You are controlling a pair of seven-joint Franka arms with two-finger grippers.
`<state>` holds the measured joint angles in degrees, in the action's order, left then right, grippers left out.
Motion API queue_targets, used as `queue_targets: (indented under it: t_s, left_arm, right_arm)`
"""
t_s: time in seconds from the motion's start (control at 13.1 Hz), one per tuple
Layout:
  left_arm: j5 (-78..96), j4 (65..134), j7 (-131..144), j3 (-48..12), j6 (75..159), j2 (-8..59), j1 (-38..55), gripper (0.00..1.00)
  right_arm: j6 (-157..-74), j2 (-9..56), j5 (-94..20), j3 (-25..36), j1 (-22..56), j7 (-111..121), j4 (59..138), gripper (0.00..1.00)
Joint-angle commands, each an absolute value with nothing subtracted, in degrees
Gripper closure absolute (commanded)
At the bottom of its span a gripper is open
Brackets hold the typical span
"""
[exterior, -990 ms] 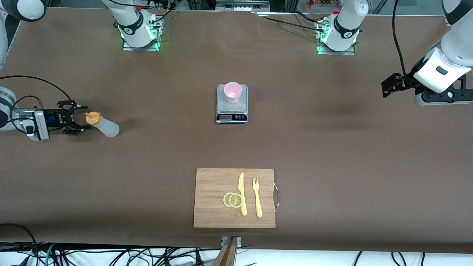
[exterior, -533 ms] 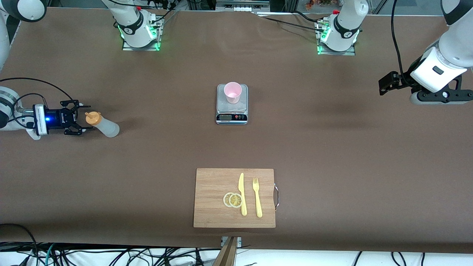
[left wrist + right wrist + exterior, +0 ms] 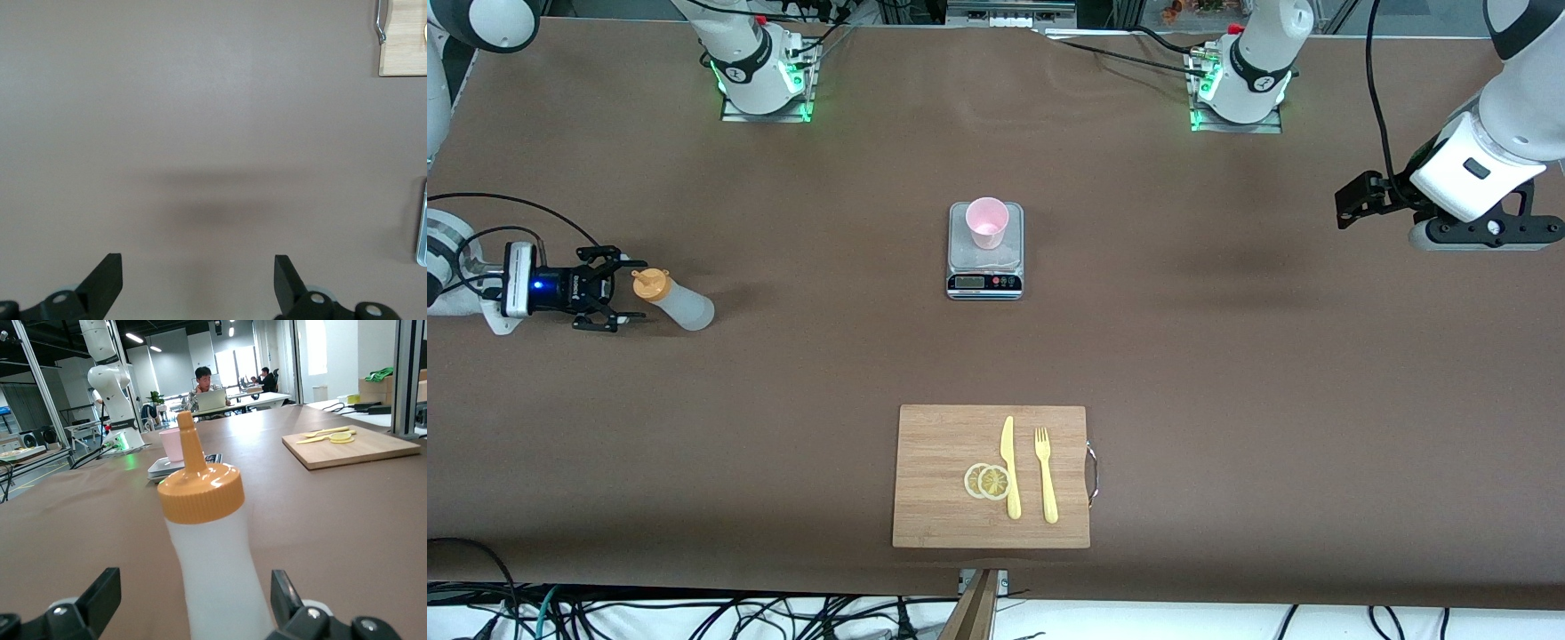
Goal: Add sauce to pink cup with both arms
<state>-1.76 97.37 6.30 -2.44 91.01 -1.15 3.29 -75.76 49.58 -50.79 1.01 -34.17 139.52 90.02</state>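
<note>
Front view: right gripper [image 3: 618, 302] level with the sauce [image 3: 674, 300], fingers spread and empty.
Sauce stands upright on the counter [image 3: 1227, 373] toward the right arm's end, just ahead of those fingers; pink cup [image 3: 987, 222] sits on the scale [image 3: 984, 267] mid-counter. Left gripper [image 3: 1352, 203] waits with fingers spread, well apart. No legible labels.

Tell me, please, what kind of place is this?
Probably a robotics laboratory in an open office. Two white robot arms are bolted to a brown-covered table, a small digital kitchen scale holds a pale pink plastic cup, and people sit at desks with a laptop.
</note>
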Motion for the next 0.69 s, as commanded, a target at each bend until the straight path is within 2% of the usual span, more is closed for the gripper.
queue_targets:
  t_s: [0.0,0.61]
  left_arm:
    - [-0.79,97.47,5.71,-2.37,90.18,-1.67,3.34,0.00]
    - [-0.79,97.47,5.45,-2.29,90.18,-1.67,3.25,0.00]
  right_arm:
    - [-75.15,50.35,-53.34,0.35,-34.81,141.59,90.53,0.01]
    - [-77.25,51.33,-55.46,0.18,-30.68,141.94,88.68,0.01]
